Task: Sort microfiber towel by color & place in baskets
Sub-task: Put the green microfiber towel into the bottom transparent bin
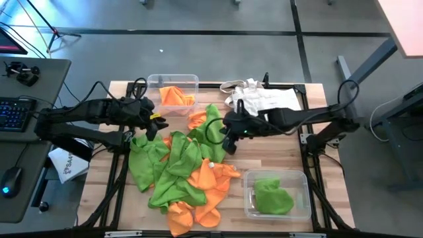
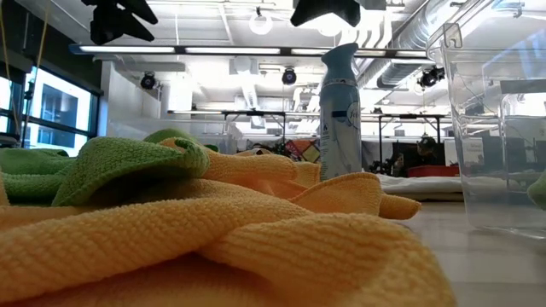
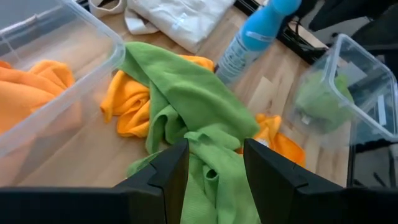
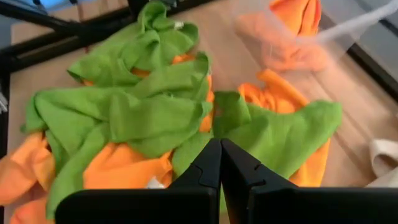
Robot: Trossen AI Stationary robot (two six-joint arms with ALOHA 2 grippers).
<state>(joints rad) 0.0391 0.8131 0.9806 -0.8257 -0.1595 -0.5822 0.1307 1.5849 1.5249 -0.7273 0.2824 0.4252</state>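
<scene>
Orange and green microfiber towels (image 1: 182, 168) lie heaped in a loose pile on the wooden table. The far basket (image 1: 173, 89) holds orange towels. The near right basket (image 1: 277, 193) holds a green towel (image 1: 272, 197). My left gripper (image 3: 214, 171) hangs open above the pile's far left part (image 1: 157, 125), and a green towel (image 3: 186, 99) shows below its fingers. My right gripper (image 4: 221, 158) is shut and hovers over the pile's far right part (image 1: 230, 145), above green and orange towels (image 4: 149, 112). Neither gripper touches anything.
A white cloth tote bag (image 1: 261, 99) lies at the far right of the table. A light-blue bottle (image 3: 255, 37) stands upright near the tote bag. Bare wood shows to the right of the pile (image 1: 277, 152).
</scene>
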